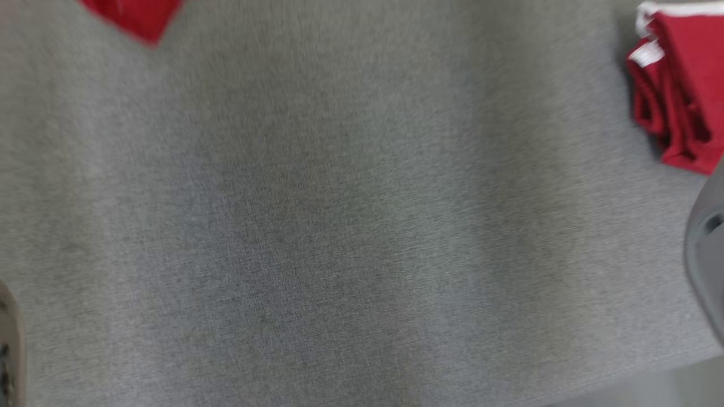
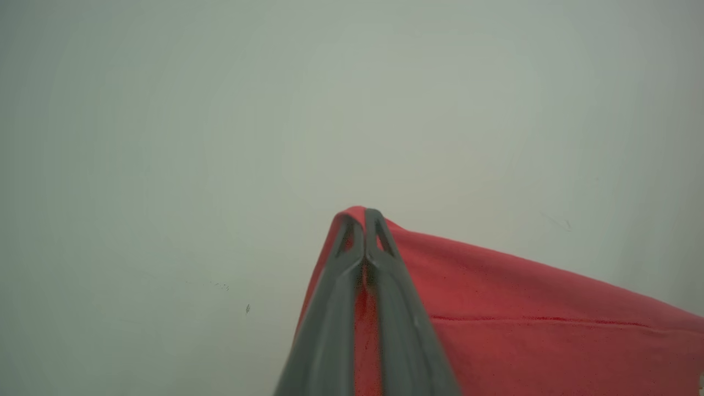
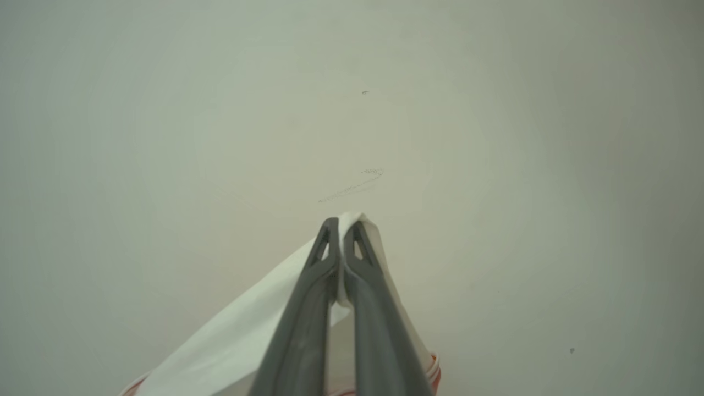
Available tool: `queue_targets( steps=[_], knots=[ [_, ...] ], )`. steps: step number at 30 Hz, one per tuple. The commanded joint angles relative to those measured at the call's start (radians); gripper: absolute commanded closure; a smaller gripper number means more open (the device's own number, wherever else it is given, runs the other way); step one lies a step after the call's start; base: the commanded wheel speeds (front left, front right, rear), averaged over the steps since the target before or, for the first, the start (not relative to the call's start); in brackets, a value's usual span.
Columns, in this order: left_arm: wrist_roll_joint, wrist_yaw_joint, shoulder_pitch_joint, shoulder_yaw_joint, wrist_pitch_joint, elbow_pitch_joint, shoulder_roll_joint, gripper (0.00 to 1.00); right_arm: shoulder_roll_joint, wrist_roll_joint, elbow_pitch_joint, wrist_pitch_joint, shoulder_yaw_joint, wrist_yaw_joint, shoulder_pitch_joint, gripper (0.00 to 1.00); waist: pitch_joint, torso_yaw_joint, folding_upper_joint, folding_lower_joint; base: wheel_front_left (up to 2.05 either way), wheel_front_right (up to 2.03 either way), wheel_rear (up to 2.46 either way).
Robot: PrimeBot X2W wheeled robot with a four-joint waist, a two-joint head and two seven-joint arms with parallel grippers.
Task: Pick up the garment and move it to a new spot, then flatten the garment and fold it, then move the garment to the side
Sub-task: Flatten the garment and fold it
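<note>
Red garment [image 2: 522, 308] is pinched at one red edge by the closed left end effector [image 2: 364, 220] and at its white trim [image 3: 247, 335] by the closed right end effector [image 3: 342, 231], with red cloth at the grey worktop's [image 1: 339, 226] upper left corner and right edge and open room between.

Head view blurred at red corner. Garment [image 1: 687, 96] cut off at top, rt edges; red corner [image 1: 134, 17] cut off at top; link betw. them unclear. Left wrist view: cloth inside left gripper [image 2: 364, 215] hidden by fingers [image 2: 330, 324]. Right wrist view: specks [image 3: 367, 174] too small to ID.
</note>
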Motion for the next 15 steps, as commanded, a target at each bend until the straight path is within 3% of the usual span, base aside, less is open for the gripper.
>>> queue_targets(
  steps=[1, 6, 12, 15],
  knots=[
    [-0.007, -0.007, -0.041, 0.015, -0.038, 0.013, 0.0, 1.0, 0.003, -0.009, 0.004, -0.05, 0.005, 0.003, -0.049, 1.0, 0.14, 0.018, -0.0003, -0.0006, 0.0, 0.0, 0.0],
    [-0.021, -0.05, -0.095, 0.022, -0.122, 0.038, -0.013, 1.0, 0.002, 0.002, -0.012, -0.119, 0.028, 0.003, -0.122, 1.0, 0.157, 0.037, -0.0003, -0.0006, 0.0, 0.0, 0.0],
    [-0.029, -0.079, -0.001, -0.016, -0.141, 0.096, -0.027, 1.0, -0.001, -0.03, 0.04, -0.122, 0.14, 0.003, -0.044, 1.0, 0.151, 0.05, -0.0003, -0.0006, 0.0, 0.0, 0.0],
    [-0.038, -0.088, 0.079, -0.049, -0.149, 0.117, -0.035, 1.0, -0.016, 0.006, 0.057, -0.111, 0.206, 0.003, 0.029, 1.0, 0.137, 0.058, -0.0003, -0.0006, 0.0, 0.0, 0.0]
  ],
)
